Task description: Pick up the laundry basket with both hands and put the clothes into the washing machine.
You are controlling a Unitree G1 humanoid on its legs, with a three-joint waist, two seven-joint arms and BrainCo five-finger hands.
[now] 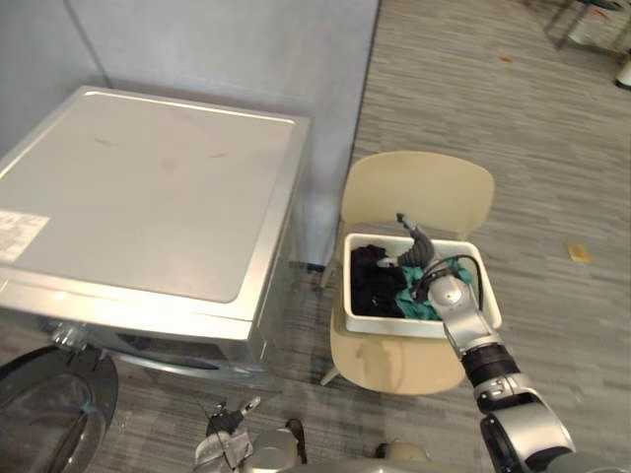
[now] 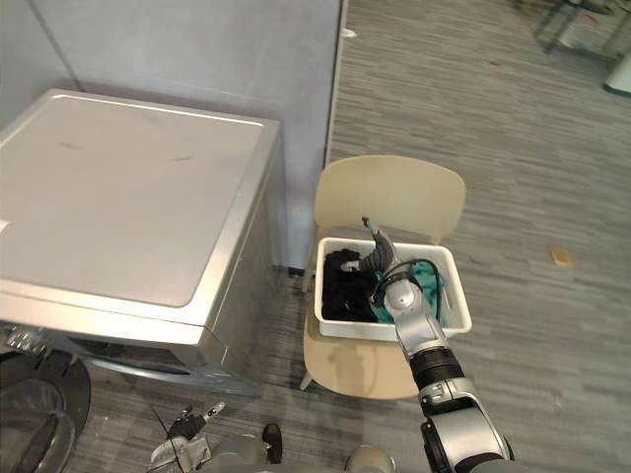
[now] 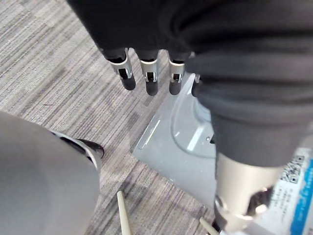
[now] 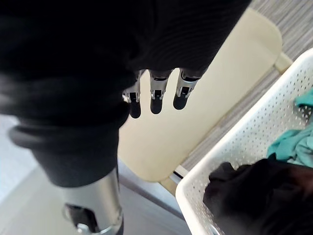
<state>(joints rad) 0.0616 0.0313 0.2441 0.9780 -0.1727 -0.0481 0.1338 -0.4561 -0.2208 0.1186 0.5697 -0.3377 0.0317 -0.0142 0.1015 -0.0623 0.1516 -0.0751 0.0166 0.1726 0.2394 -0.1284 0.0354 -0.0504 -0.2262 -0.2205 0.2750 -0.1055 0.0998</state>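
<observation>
A: Closest in, low down, the left hand (image 1: 229, 436) hangs over the floor (image 1: 473, 99) by the washer's front corner. Its fingers (image 3: 149, 78) are straight in its wrist view, and there's nothing in them.

B: So it's slack and empty. What's above it?

A: The washer (image 1: 148, 187) takes up the left side, and its door (image 1: 44, 404) is swung open at the lower left. The drum is ready to be loaded.

B: And the load?

A: To the right, near the washer, a chair (image 1: 414, 192) stands with the basket (image 1: 414, 325) sitting flat on its seat. The clothes (image 1: 375, 281) lie inside, dark with some teal.

B: The right hand (image 1: 418, 244)?

A: It's out over the basket, towards the far rim. In its wrist view the fingers (image 4: 155, 98) are extended and close on nothing, so neither rim nor cloth is held.

B: Where are we, then?

A: I'd say at the very start, on the reach for the basket. One hand is over it and the other is well away.

B: What next?

A: Probably the left hand has to come up and across to the near-left rim while the right settles on the opposite rim. Both then need to curl under the lip together. An uneven grip could tip the basket off the seat.
</observation>
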